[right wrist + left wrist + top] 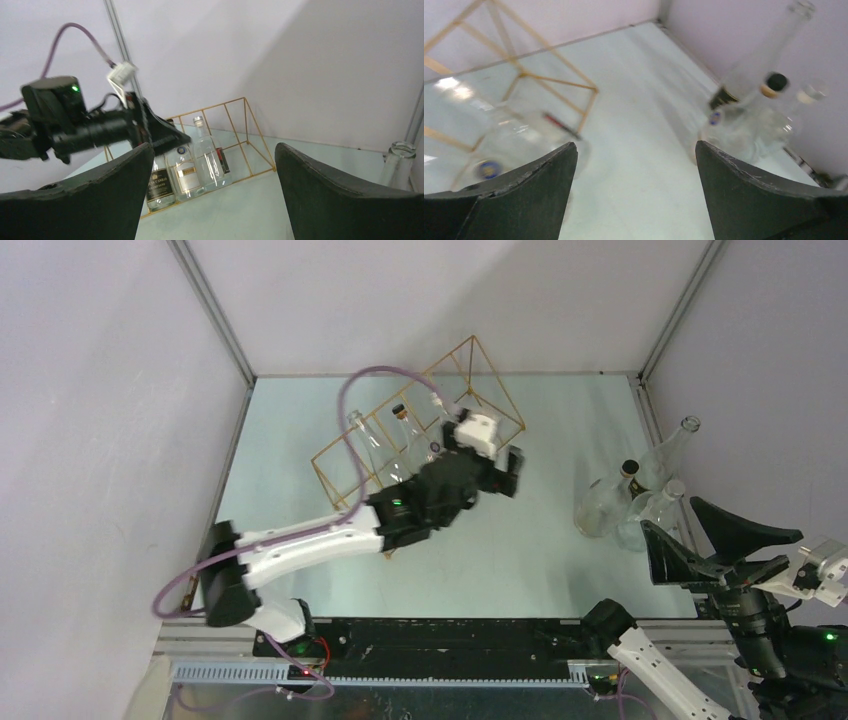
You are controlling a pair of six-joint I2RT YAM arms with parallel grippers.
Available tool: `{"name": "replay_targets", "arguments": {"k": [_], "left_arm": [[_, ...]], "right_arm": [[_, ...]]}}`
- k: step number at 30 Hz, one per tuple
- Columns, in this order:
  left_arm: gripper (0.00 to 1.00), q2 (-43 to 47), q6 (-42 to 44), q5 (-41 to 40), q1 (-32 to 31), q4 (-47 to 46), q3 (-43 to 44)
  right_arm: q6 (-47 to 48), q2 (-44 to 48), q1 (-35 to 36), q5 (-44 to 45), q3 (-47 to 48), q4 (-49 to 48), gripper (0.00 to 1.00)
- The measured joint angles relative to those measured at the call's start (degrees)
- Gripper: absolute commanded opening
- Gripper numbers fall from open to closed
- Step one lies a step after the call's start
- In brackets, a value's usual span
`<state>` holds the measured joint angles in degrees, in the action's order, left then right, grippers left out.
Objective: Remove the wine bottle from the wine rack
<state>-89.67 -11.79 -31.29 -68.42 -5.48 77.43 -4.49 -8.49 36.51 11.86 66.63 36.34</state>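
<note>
White links [300,545], black joints [440,490], purple cable [380,368], broad black tool fingers [524,200].

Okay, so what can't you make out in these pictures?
- Left wrist view: the racked bottle is blurred, label unreadable.
- Top view: the left arm covers part of the wine rack.
- Right wrist view: the right end effector hides the body of a standing bottle.

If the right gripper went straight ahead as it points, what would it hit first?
Likely the back wall, as the right gripper points upward, over the wire rack, though depth is unclear; the left arm sits beside that line.
</note>
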Motion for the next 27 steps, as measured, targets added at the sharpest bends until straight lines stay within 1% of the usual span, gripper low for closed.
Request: {"name": "replay_targets", "arguments": {"k": [4, 8, 10, 13, 20, 27], "left_arm": [[0.95, 12.1, -4.5, -1.9, 6.6, 4.0, -7.7], [0.95, 22.7, -12.2, -3.0, 15.0, 8.7, -14.4], [0.94, 26.8, -15.9, -3.0, 18.2, 10.3, -17.7], [0.94, 30.5, -20.8, -2.8, 21.6, 12.8, -21.6], [0.92, 31.1, -28.5, -1.7, 27.8, 19.8, -22.9], [0.88, 28.6, -32.3, 2.4, 35.7, 20.8, -22.9]], "right_arm": [[0.0, 0.0, 0.0, 0.2, -0.6, 0.0, 0.94], [0.0, -0.1, 0.0, 0.9, -0.9, 0.0, 0.94], [-0.1, -0.3, 0.0, 1.5, -1.1, 0.0, 0.94], [-0.5, -0.8, 0.0, 1.9, -1.4, 0.1, 0.93], [-1.7, -1.5, 0.0, 3.4, -1.6, 0.7, 0.93], [-2.9, -1.5, 0.0, 5.4, -1.6, 1.9, 0.93]]}}
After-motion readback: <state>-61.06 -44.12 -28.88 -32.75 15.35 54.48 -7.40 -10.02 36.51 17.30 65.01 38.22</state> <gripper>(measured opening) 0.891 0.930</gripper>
